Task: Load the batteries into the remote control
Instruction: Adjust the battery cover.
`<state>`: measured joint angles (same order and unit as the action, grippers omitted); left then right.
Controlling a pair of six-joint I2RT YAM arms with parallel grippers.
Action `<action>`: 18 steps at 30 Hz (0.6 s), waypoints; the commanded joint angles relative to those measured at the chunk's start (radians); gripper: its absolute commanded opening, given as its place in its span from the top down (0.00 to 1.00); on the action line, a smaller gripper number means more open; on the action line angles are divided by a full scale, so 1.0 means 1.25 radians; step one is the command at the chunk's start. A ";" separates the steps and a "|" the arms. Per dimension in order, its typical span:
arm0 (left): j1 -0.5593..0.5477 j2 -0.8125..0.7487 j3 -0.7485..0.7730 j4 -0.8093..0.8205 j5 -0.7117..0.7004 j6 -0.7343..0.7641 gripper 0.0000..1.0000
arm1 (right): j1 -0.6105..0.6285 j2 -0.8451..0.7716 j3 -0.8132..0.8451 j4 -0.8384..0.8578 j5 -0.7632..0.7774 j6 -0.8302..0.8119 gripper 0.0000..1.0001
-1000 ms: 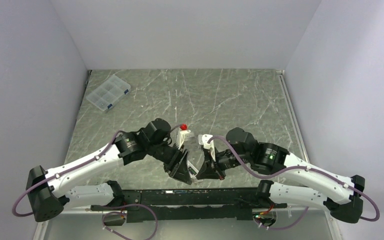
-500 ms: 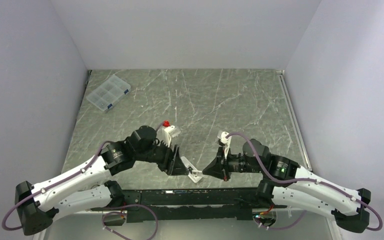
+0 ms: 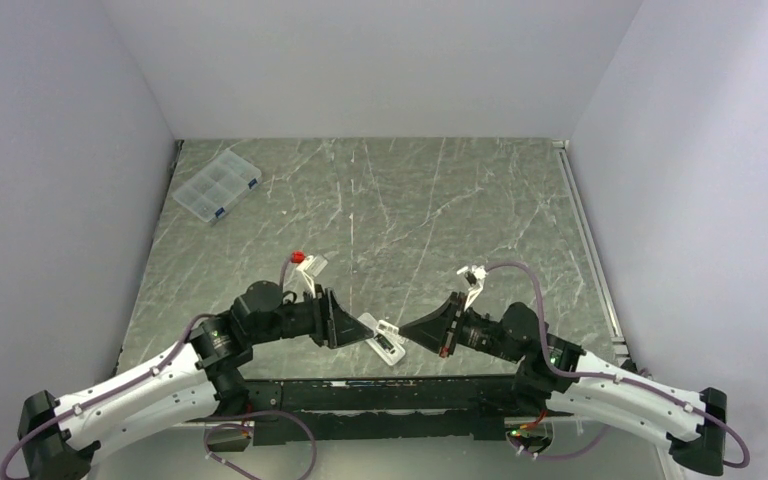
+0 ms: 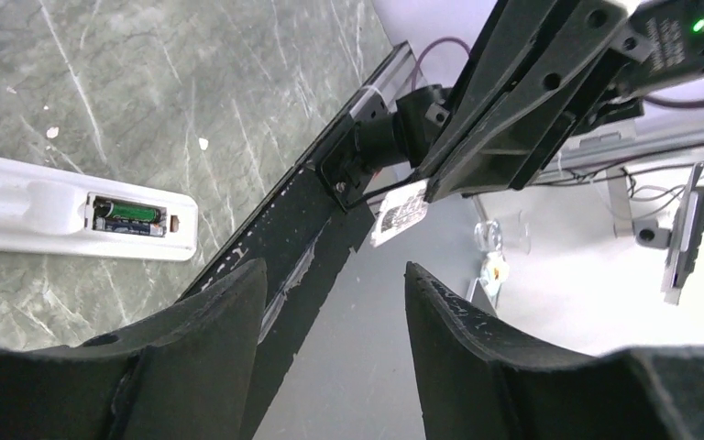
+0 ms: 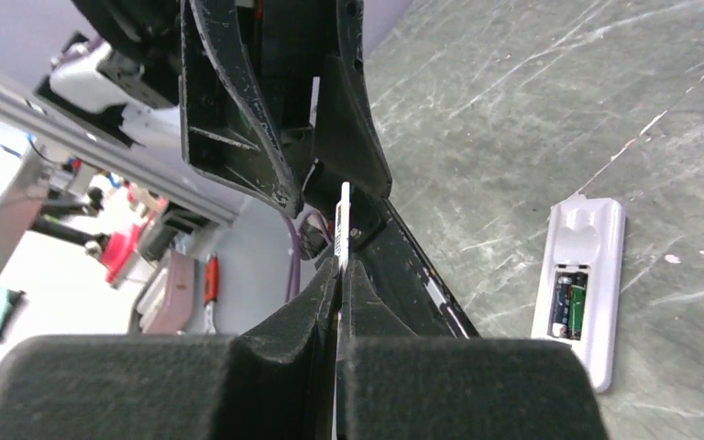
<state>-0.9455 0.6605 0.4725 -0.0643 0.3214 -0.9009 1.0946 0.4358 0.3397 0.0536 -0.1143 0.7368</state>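
Note:
The white remote control (image 3: 385, 340) lies back-up on the marble table near the front edge. Its recess is uncovered, and the two dark greenish batteries (image 4: 128, 217) lie in it side by side; they also show in the right wrist view (image 5: 570, 304). My left gripper (image 3: 353, 330) is open and empty, just left of the remote and above the table (image 4: 335, 270). My right gripper (image 3: 410, 333) is just right of the remote. Its fingers are shut on a thin white flat cover piece (image 5: 344, 215), whose printed face shows in the left wrist view (image 4: 400, 212).
A clear compartment box with blue clips (image 3: 216, 185) sits at the far left of the table. A black rail (image 3: 380, 385) runs along the front edge just in front of the remote. White walls close in the table on three sides.
Both grippers have moved a little toward the far side of the table and lowered slightly. The remote now lies uncovered between them.

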 commanded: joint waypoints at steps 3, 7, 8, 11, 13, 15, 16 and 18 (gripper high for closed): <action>0.004 -0.053 -0.063 0.170 -0.084 -0.114 0.39 | 0.003 -0.013 -0.088 0.273 0.047 0.131 1.00; 0.003 -0.054 -0.084 0.229 -0.092 -0.138 0.43 | 0.003 0.032 -0.103 0.335 0.045 0.155 1.00; 0.004 -0.050 -0.086 0.241 -0.091 -0.142 0.44 | 0.003 0.041 -0.109 0.358 0.046 0.166 1.00; 0.004 -0.030 -0.093 0.284 -0.081 -0.155 0.50 | 0.003 0.070 -0.131 0.429 0.058 0.200 1.00; 0.003 -0.022 -0.097 0.306 -0.079 -0.162 0.54 | 0.002 0.085 -0.139 0.464 0.064 0.213 1.00; 0.003 -0.020 -0.095 0.307 -0.082 -0.163 0.56 | 0.003 0.098 -0.144 0.495 0.062 0.221 1.00; 0.004 -0.022 -0.094 0.305 -0.085 -0.162 0.57 | 0.003 0.103 -0.145 0.502 0.060 0.225 1.00; 0.003 -0.030 -0.093 0.303 -0.090 -0.160 0.58 | 0.003 0.107 -0.150 0.513 0.063 0.231 1.00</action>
<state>-0.9440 0.6346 0.3569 0.2413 0.2291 -1.0901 1.0946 0.5644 0.1612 0.5472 -0.0528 0.9855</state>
